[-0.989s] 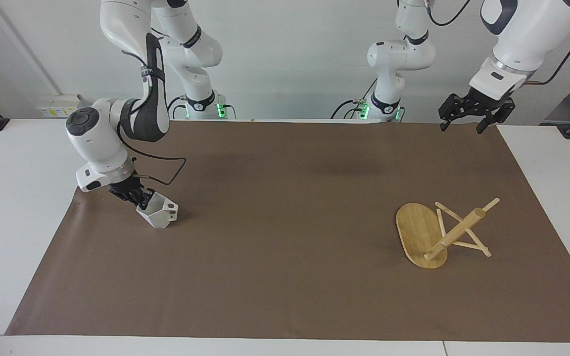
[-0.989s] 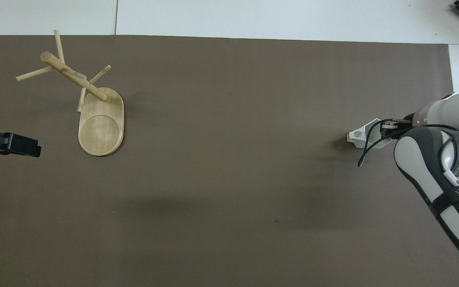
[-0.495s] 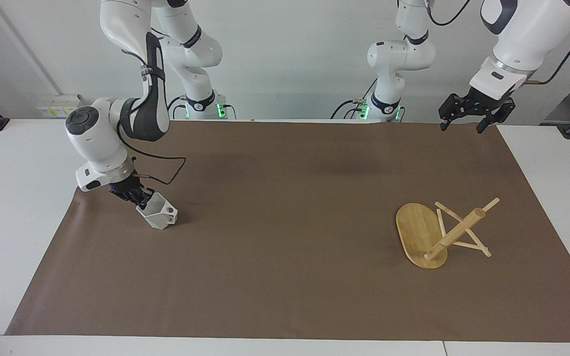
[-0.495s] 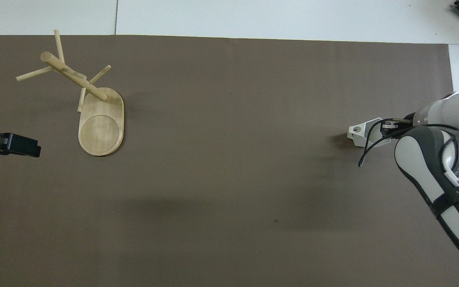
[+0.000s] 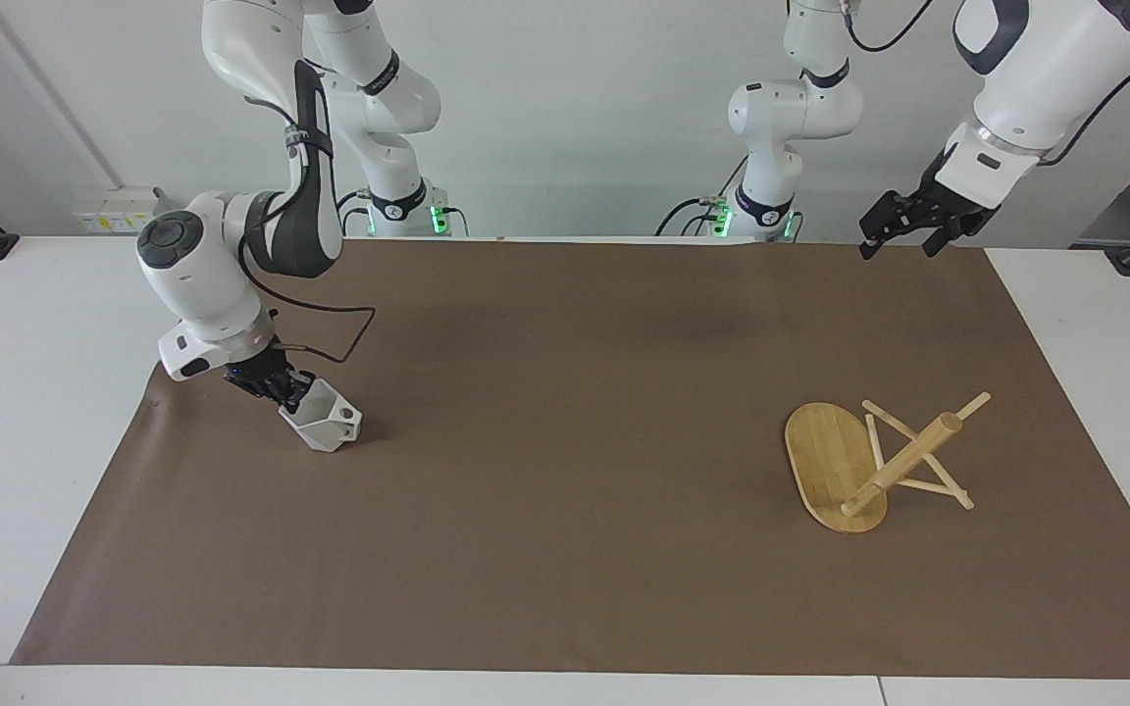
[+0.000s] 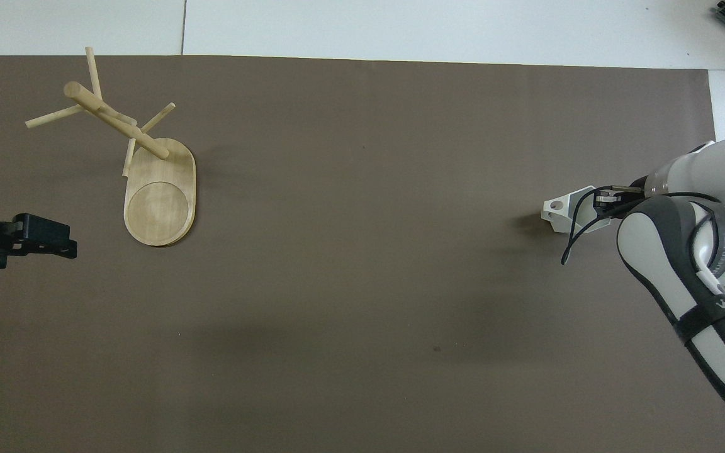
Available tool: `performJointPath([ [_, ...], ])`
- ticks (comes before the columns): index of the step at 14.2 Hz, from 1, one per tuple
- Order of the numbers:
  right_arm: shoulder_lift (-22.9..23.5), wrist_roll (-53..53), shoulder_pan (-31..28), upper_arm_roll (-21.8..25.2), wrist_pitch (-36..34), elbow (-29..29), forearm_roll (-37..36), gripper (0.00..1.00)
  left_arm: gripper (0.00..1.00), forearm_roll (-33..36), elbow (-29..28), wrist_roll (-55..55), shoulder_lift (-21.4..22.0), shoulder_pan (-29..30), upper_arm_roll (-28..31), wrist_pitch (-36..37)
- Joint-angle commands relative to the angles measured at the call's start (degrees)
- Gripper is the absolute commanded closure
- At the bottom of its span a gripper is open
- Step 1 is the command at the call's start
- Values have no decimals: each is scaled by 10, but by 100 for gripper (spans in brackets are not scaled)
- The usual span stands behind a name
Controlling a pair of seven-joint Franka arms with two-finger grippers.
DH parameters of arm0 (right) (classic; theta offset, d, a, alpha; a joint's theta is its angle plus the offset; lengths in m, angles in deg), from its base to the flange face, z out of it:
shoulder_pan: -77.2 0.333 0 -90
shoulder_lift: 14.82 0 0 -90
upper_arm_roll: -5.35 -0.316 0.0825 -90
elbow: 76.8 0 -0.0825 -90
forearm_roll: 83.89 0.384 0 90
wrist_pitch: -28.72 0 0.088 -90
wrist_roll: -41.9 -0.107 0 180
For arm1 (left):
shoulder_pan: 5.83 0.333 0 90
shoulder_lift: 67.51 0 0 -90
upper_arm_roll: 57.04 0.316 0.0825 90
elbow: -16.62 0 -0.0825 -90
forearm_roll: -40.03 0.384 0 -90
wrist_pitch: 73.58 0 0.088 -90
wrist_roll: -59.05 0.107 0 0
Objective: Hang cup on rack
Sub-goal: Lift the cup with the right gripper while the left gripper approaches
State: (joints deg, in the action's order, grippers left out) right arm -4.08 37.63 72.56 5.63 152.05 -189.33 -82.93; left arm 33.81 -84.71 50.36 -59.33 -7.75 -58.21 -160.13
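The white faceted cup [image 5: 327, 424] hangs tilted in my right gripper [image 5: 282, 389], which is shut on its rim. It is just over the brown mat toward the right arm's end, handle pointing to the table's middle. It also shows in the overhead view [image 6: 565, 211], partly under the right gripper [image 6: 605, 202]. The bamboo rack [image 5: 859, 461] stands upright on its oval base toward the left arm's end, and shows in the overhead view [image 6: 148, 170]. My left gripper [image 5: 897, 245] is open and empty, raised high over the mat's edge; in the overhead view [image 6: 54, 238] it is beside the rack's base.
A brown mat [image 5: 565, 510] covers most of the white table [image 5: 25, 412]. A black cable loops from the right wrist [image 5: 339, 338] above the cup.
My right gripper has lifted the cup a little and carried it slightly toward the table's middle. My left gripper has shifted a little and turned at the wrist. The rack has not moved.
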Motion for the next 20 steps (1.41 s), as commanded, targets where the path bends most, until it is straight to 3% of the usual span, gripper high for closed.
performJointPath([
  [1,-10,-4,-4,-22,-34,21,12,100,0,-20,-44,-40,37,0,-4,22],
  [5,-26,-8,-3,-45,-34,21,129,100,0,-26,-78,-188,59,-18,-15,10],
  [11,-39,-38,-3,-118,-27,35,180,100,0,-195,-113,-466,76,4,-8,4],
  [14,-38,-78,-3,-161,-29,61,181,100,0,-282,-145,-602,89,18,-9,-65],
  [17,-38,-114,-4,-199,-33,81,194,100,0,-359,-191,-663,109,13,-11,-142],
  [20,-38,-119,-3,-219,-22,88,299,100,0,-426,-194,-729,107,14,-11,-190],
])
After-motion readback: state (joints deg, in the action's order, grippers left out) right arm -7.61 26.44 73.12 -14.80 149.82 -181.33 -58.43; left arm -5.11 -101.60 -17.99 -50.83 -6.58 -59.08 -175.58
